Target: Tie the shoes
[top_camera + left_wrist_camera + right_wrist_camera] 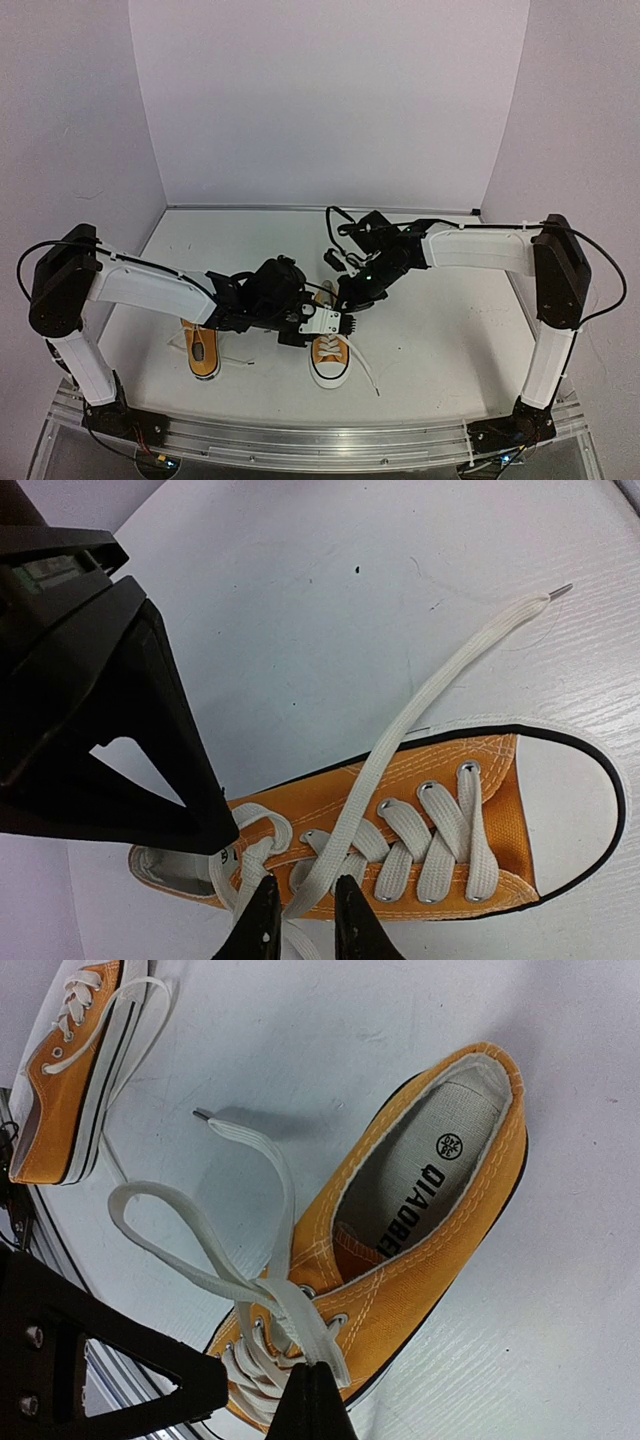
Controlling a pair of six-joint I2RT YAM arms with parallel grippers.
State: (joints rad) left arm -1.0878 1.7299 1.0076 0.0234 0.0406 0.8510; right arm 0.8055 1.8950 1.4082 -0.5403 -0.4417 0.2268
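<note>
The worked shoe [470, 780] lies by the middle of the desk's [440, 330] near edge. Your right tool [310, 1400] is clamped on the lace loop [120, 1205]. Your left tool [308, 925] straddles the free lace [445, 685], grip undetermined. Close it fully, then draw both laces apart evenly.

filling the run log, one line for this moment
left end effector straddling free lace | right end effector shut on lace loop | shoe not tied

White table [445, 350], pale backdrop walls [330, 100], aluminium rail [300, 436]
</note>
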